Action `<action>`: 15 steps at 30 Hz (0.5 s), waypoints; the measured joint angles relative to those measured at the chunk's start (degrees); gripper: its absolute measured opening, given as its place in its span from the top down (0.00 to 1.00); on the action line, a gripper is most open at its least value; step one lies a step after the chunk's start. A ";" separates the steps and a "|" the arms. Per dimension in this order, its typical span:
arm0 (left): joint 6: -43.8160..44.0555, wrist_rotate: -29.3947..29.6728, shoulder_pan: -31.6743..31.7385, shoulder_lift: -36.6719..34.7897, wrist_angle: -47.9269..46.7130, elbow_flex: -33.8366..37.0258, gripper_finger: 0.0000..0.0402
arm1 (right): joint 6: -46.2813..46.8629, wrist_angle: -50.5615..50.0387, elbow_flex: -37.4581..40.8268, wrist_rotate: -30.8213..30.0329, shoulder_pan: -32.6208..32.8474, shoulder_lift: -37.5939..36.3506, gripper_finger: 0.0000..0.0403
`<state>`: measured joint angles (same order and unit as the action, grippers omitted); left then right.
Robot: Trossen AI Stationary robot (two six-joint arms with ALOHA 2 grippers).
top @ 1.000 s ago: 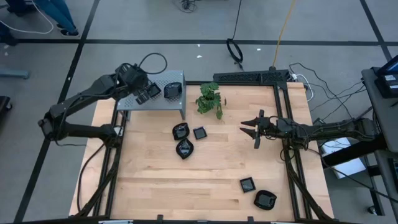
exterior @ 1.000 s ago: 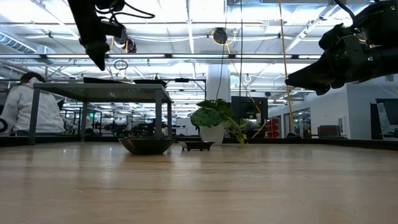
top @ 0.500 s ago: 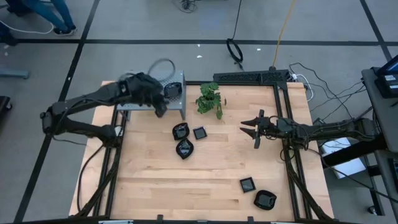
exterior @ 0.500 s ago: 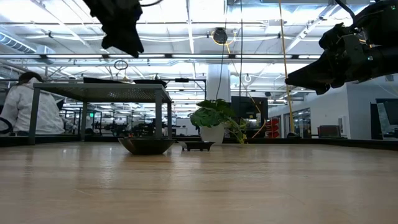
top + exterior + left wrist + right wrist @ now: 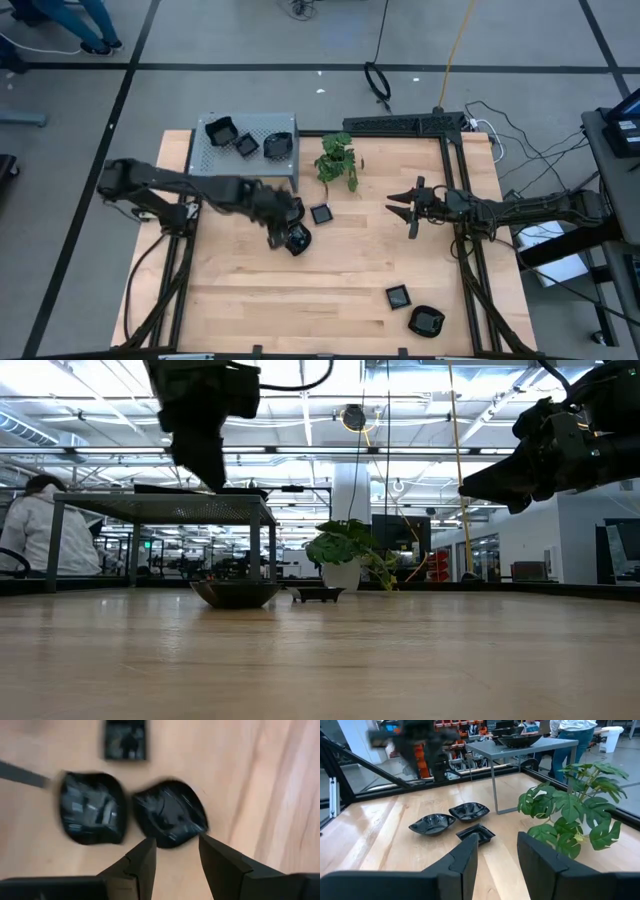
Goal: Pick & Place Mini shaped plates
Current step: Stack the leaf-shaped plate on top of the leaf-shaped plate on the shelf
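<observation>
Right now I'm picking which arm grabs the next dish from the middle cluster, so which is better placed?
Left. Its end effector hangs open right over the wavy-edged plate in the cluster. The right end effector waits open across the table, past the plant.

Wooden table (image 5: 330, 285): perhaps five plates (image 5: 321, 213), plant (image 5: 338, 160)

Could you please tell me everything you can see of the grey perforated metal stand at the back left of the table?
The grey perforated metal stand is a small table-like platform of punched sheet metal on thin straight legs, raised above the wooden table at its back left corner, beside the small green plant. It stands upright and level. Three glossy black mini plates rest on its top, apart from each other. Neither claw touches it.
</observation>
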<state>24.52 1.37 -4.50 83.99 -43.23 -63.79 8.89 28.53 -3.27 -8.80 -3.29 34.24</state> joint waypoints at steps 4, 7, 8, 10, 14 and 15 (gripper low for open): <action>-0.70 0.01 -5.87 4.59 0.04 0.00 0.62 | 0.08 0.54 0.00 -0.07 0.02 0.01 0.68; -1.92 1.47 -9.19 7.56 1.67 0.00 0.62 | 0.08 0.95 0.00 -0.09 0.02 0.02 0.68; -1.89 2.30 -10.08 8.44 2.85 0.00 0.62 | 0.08 1.34 -0.01 -0.09 0.02 0.02 0.68; -1.19 3.41 -11.36 10.04 5.96 0.00 0.62 | 0.08 2.20 -0.02 -0.09 0.02 0.00 0.68; 2.60 4.27 -12.57 12.96 14.07 0.00 0.62 | 0.09 3.15 0.00 -0.04 0.01 -0.01 0.68; 3.60 4.83 -12.67 13.64 16.14 -0.02 0.62 | 0.08 3.06 0.00 -0.04 0.02 0.01 0.68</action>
<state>28.13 6.20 -17.17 97.63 -27.09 -63.81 8.97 31.60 -3.27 -8.84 -3.27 34.25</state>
